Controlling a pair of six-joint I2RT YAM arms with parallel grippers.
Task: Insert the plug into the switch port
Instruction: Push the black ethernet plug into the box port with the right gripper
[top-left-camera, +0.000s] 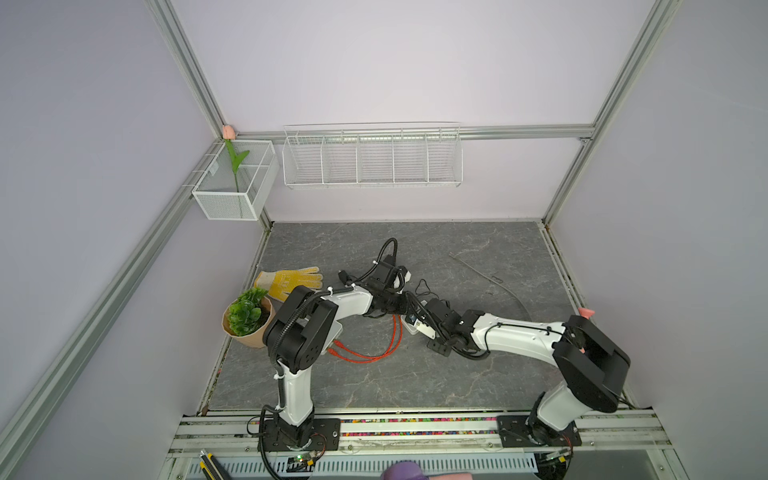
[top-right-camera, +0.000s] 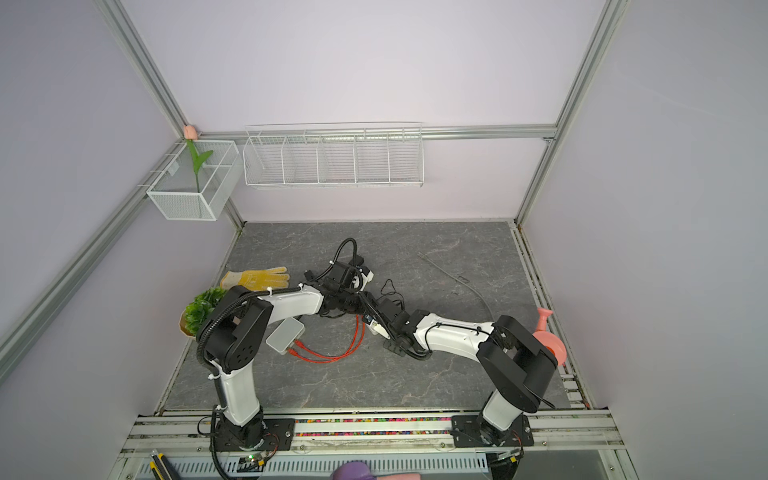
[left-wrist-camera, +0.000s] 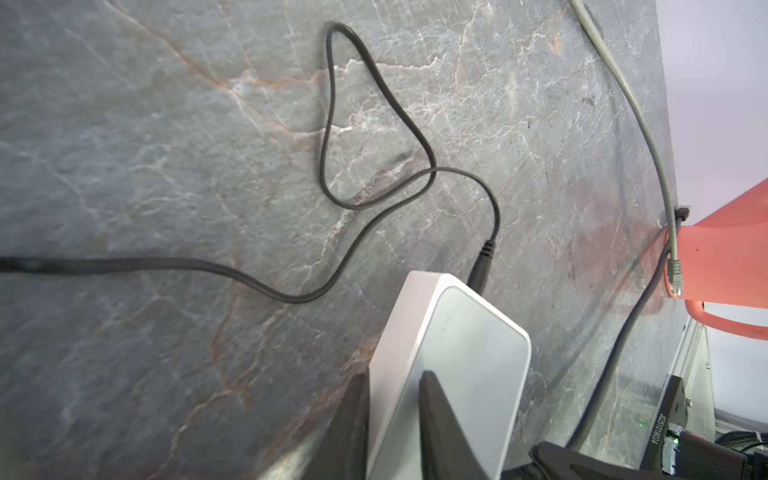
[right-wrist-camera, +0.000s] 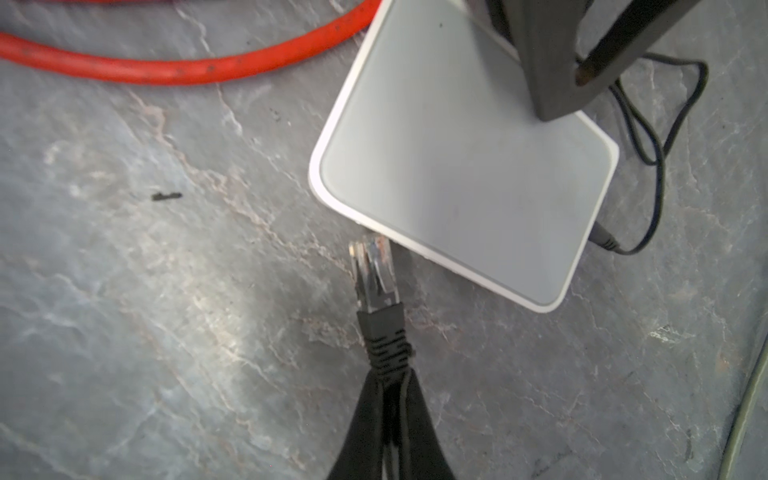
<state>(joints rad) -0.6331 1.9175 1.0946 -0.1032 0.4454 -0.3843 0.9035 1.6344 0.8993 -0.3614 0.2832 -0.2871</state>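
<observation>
While left jaws clamp the switch (left-wrist-camera: 465, 353), right jaws grip the plug (right-wrist-camera: 374, 270), pointing lengthwise at it.

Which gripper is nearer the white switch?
Left. The left gripper grips the white switch itself; the right gripper holds the black plug, its tip close to the switch's edge.

A serial-like code, perhaps "J0251018024", runs along a black mount plate (left-wrist-camera: 669, 411).
</observation>
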